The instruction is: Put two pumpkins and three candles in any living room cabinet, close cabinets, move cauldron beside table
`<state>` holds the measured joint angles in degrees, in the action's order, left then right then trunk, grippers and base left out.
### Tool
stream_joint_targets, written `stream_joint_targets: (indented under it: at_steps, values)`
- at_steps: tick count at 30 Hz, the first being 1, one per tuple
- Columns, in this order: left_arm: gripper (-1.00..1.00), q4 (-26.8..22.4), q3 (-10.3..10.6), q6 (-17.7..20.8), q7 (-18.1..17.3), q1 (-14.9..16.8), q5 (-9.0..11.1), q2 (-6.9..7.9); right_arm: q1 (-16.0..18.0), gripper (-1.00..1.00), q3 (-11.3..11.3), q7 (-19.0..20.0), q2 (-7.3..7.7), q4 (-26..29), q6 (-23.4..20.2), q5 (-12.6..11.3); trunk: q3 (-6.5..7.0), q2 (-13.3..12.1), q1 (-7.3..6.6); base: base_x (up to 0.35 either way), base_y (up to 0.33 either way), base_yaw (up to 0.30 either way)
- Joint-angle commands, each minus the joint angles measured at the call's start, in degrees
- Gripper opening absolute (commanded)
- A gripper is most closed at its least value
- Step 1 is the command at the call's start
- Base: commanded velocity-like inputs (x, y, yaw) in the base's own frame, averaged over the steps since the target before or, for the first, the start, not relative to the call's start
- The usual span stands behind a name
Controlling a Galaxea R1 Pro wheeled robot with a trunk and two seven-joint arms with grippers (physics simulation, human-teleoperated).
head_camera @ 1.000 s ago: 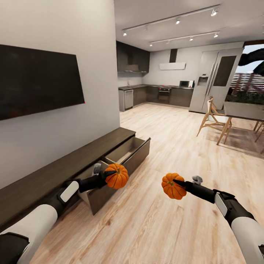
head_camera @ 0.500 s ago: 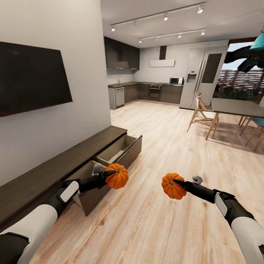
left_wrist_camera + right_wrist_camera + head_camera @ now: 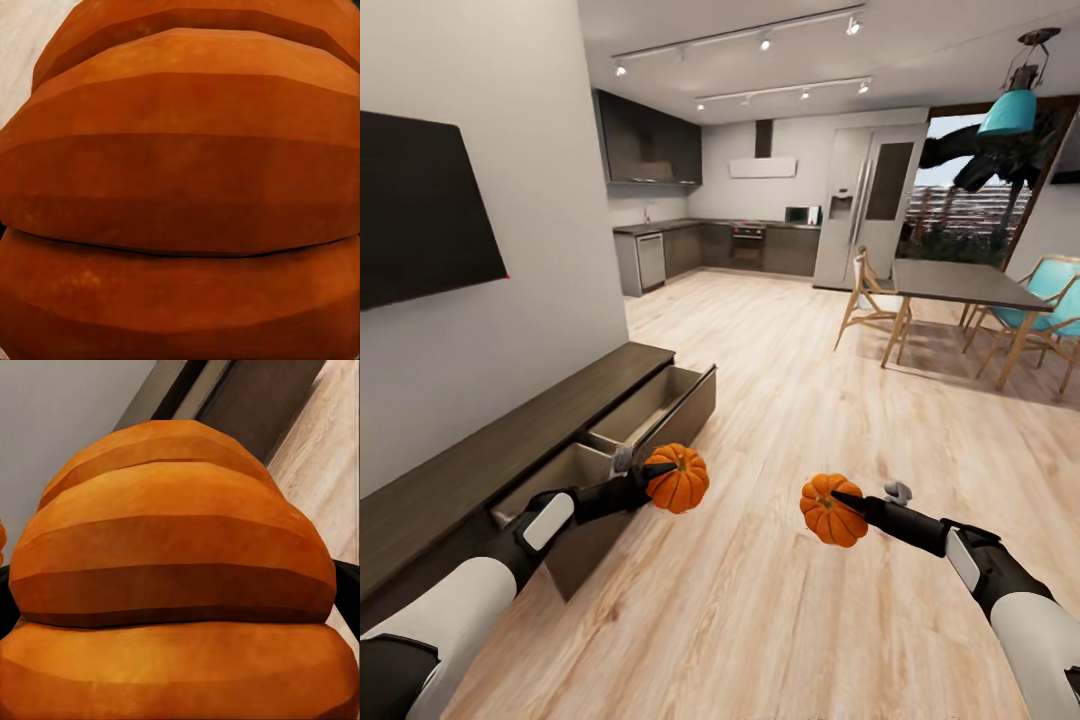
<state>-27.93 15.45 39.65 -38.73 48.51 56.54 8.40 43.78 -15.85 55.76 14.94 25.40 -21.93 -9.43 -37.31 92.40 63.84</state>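
**Two pumpkins carried to the open drawers**

My left gripper is clenched on one small orange ribbed pumpkin, held just beside the nearer open drawer of the long, low, dark brown wood cabinet, ready, I judge, to go in. My right gripper grasps the second orange ribbed pumpkin over the pale plank floor, well apart from the cabinet, kept aloft so both can travel together. A further drawer also stands open.
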Motion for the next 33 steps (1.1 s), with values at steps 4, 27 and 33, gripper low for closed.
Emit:
stream_joint_targets:
  at_steps: [4, 27, 33]
  values:
    - [-1.00, 0.0, -0.1, 0.1, 0.0, 0.0, 0.2, -0.04, 0.0, -1.00, -0.1, 0.1, 0.00, 0.0, 0.0, -0.1, -0.06, 0.0, 0.00, 0.000, 0.000, -0.282]
    - [-1.00, -0.1, -0.1, 0.0, -0.3, 0.0, 0.2, 0.02, 0.0, -1.00, -0.1, 0.0, 0.00, -0.7, 0.0, -0.1, 0.35, 0.0, 0.00, 0.000, 0.000, -0.286]
    - [-1.00, -0.1, -0.7, -0.2, -0.5, 0.0, 0.2, -0.04, 0.0, -1.00, -0.1, -0.1, 0.00, -0.7, 0.0, -0.1, 0.47, 0.0, 0.00, 0.000, 0.000, -0.286]
